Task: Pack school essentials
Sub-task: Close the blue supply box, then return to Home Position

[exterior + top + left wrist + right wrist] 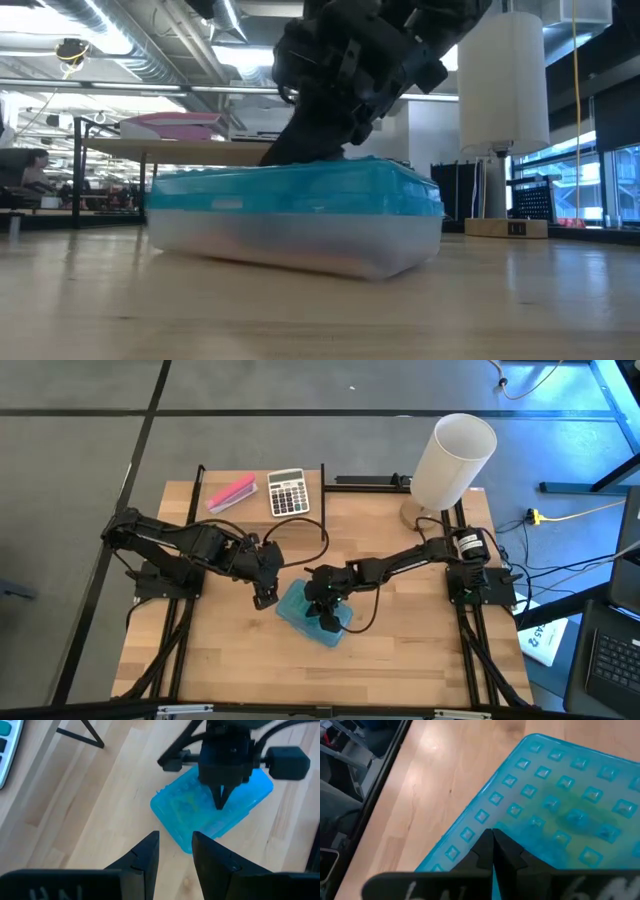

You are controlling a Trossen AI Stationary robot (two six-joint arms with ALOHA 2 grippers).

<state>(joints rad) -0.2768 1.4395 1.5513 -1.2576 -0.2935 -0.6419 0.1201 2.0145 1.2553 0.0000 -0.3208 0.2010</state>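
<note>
A translucent blue plastic box [300, 610] with a dimpled lid lies shut and flat on the wooden table, near its middle. Through the lid, the school essentials show only as a dim yellow-green patch [570, 805]. My right gripper [492, 837] is shut, its tips down on the lid; the low view shows it [305, 150] coming onto the box [290, 215] from above. My left gripper [175, 847] hangs open just left of the box [190, 805] and above the table, with nothing between its fingers. My right gripper presses its shut fingertips [220, 802] onto the top of the box's lid [530, 815], toward the lid's edge rather than its middle. The fingers slant down from the table's right side. The box stays flat on the table.
A white-grey calculator [288, 492] and a long pink case [231, 492] lie at the table's far edge. A tall white cylinder lamp [455, 460] stands at the far right corner. Bare wood lies in front of the box toward the near edge.
</note>
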